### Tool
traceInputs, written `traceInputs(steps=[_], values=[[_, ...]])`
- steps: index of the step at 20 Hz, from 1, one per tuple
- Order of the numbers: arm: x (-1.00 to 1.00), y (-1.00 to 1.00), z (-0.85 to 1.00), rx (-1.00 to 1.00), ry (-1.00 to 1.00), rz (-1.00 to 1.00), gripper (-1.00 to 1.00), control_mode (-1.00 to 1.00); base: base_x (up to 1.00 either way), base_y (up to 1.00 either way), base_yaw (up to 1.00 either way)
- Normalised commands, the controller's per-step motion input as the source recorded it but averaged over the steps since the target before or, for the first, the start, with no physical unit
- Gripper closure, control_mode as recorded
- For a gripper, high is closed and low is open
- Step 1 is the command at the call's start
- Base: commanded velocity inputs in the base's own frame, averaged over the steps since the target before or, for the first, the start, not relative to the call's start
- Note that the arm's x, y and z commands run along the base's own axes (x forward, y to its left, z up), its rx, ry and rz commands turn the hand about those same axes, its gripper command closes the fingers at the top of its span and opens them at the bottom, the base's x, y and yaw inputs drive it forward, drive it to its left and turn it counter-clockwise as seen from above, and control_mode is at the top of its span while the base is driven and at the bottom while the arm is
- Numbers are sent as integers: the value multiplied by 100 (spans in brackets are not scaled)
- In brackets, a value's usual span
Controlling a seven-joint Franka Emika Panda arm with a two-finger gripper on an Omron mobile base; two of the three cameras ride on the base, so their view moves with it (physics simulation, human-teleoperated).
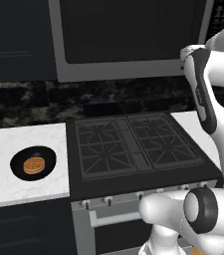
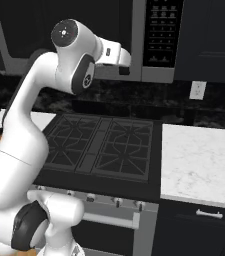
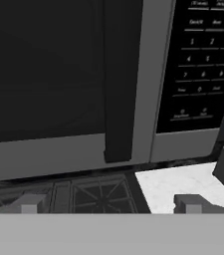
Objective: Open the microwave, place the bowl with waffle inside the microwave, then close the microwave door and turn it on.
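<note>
My fingers [image 3: 30, 204] spread wide and empty before the shut microwave door [image 3: 49, 74] above the black stove [image 1: 133, 144], while the bowl [image 1: 33, 163] with its waffle [image 1: 34, 165] sits on the white counter [image 1: 14, 187] left of it.
</note>
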Motion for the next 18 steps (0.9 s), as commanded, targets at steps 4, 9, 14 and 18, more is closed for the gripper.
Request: traceInputs(steps=[4, 9, 14, 18], values=[[42, -25, 0, 6, 0, 0, -100, -100, 0, 0, 0], [44, -16, -3, 5, 0, 0, -100, -100, 0, 0, 0], [47, 0, -17, 3, -1, 0, -100, -100, 0, 0, 0], [49, -1, -37, 1, -6, 0, -100, -100, 0, 0, 0]])
